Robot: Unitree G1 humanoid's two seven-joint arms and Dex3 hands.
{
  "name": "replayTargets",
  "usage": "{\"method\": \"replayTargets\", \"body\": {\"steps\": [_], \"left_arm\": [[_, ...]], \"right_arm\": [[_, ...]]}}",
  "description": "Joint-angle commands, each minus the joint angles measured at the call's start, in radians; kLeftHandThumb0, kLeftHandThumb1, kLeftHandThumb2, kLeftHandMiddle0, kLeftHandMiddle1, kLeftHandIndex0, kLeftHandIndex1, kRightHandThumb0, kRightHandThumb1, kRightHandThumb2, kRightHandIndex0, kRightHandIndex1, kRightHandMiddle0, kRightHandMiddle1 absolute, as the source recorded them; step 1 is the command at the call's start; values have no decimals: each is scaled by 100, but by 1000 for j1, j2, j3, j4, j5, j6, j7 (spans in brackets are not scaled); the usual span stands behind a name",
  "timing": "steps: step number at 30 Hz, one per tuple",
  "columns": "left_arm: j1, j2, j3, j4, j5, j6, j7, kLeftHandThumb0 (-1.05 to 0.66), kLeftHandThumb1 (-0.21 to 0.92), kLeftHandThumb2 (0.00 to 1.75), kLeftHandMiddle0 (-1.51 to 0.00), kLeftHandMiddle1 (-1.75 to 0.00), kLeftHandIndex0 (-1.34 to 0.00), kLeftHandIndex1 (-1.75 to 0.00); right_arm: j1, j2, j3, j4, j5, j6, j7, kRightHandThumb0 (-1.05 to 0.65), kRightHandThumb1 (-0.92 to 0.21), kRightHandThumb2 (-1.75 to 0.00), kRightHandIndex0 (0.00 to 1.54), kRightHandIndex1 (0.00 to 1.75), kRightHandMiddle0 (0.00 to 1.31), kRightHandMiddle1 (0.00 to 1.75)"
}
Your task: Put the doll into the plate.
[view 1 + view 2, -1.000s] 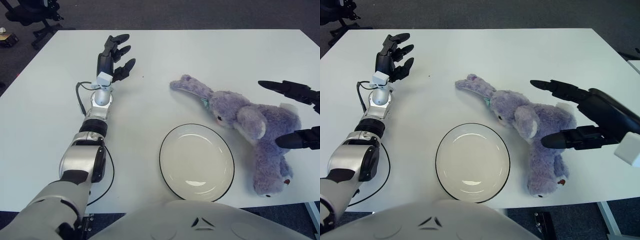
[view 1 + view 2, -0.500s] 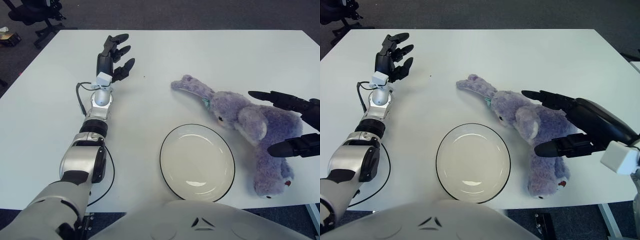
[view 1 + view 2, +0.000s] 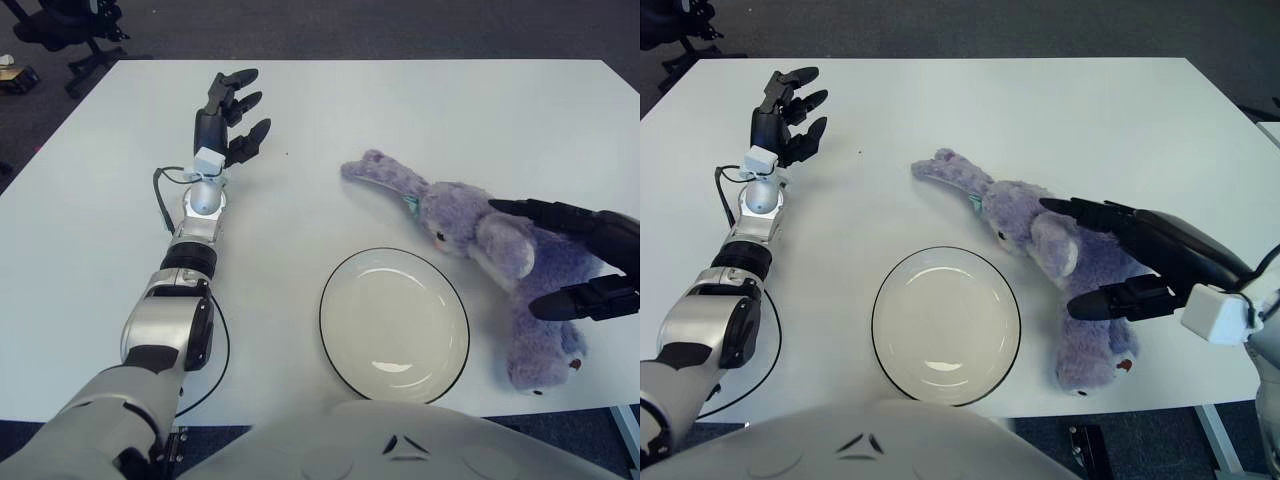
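Now the right hand (image 3: 1140,262) is over the doll (image 3: 1060,260), fingers spread around its body.

A second ago that hand was already over the doll, higher up; since then it has come down, and its upper fingers (image 3: 1080,211) now lie across the doll's back near the head, while the lower one (image 3: 1110,303) sits against the doll's lower body. The fingers are wide apart and not closed, so nothing is gripped. The doll lies on the bench (image 3: 1040,110) much as before, its long ears pointing away to the left of the fingers, and the plate (image 3: 890,290) sits just left of it, holding nothing. The left hand (image 3: 228,115) shows at the far left, unmoved, its fingers loosely extended and holding nothing.
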Motion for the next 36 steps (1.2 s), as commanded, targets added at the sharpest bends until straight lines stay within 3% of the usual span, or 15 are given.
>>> {"method": "replayTargets", "body": {"steps": [1, 19, 26, 36], "left_arm": [[18, -2, 1, -17, 11, -6, 20, -39, 92, 33, -79, -12, -38, -70], [35, -8, 1, -39, 14, -11, 31, -40, 92, 31, -79, -11, -37, -74], [40, -8, 3, -41, 11, -23, 29, -39, 92, 30, -79, -10, -36, -76], [45, -12, 2, -42, 14, -35, 32, -38, 92, 29, -79, -9, -36, -77]], "right_arm": [[17, 20, 42, 5, -40, -12, -15, -92, -92, -21, 15, 0, 21, 0], [-3, 47, 107, 57, -239, -105, -130, -92, -92, -35, 13, 0, 22, 0], [-23, 76, 162, 66, -376, -96, -205, -88, -92, -36, 13, 0, 23, 1], [-39, 94, 203, 103, -457, -115, -248, -84, -92, -38, 13, 0, 25, 2]]}}
